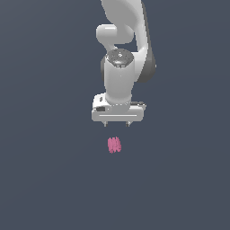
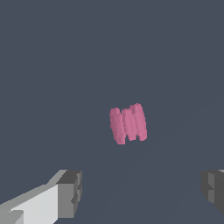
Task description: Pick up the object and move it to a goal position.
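The object is a small pink, ridged blob (image 1: 114, 145) lying on the flat dark grey surface, just below my white gripper in the exterior view. It also shows in the wrist view (image 2: 128, 124), ahead of the fingertips and apart from them. My gripper (image 1: 117, 124) points straight down and hangs above the surface with a gap between it and the object. In the wrist view the gripper (image 2: 142, 192) has its two grey fingertips (image 2: 70, 192) wide apart with nothing between them. It is open and empty.
The white arm (image 1: 128, 36) rises behind the gripper toward the top of the exterior view. The dark grey surface (image 1: 45, 179) spreads all around with no other object in view.
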Robot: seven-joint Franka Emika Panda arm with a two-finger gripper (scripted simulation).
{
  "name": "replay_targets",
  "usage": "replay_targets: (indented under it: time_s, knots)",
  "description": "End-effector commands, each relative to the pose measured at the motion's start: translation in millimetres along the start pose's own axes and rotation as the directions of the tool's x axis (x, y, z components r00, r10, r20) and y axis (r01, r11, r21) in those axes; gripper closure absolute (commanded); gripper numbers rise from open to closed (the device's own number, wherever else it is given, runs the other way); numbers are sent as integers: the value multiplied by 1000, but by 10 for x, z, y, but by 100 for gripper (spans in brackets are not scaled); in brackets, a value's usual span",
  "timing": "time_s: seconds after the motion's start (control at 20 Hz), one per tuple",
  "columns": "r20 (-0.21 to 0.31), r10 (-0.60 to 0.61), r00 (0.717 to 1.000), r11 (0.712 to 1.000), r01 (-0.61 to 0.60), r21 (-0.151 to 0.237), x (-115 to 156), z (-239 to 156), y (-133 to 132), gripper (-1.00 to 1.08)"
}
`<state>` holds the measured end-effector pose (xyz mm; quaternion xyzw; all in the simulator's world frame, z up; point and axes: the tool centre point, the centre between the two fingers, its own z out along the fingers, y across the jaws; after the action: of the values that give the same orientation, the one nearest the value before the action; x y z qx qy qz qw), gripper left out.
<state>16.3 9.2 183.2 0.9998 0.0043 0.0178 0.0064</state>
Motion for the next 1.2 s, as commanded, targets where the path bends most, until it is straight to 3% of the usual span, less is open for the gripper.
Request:
replay_targets:
  time_s: [0.0, 0.7, 1.15]
  knots:
    - [0, 0, 1000, 1000, 0, 0, 0, 0, 0, -92]
    - [-9, -4, 1000, 1000, 5, 27, -22, -11, -174, -92]
    - [-3, 85, 996, 996, -85, 30, 1, 51, -160, -92]
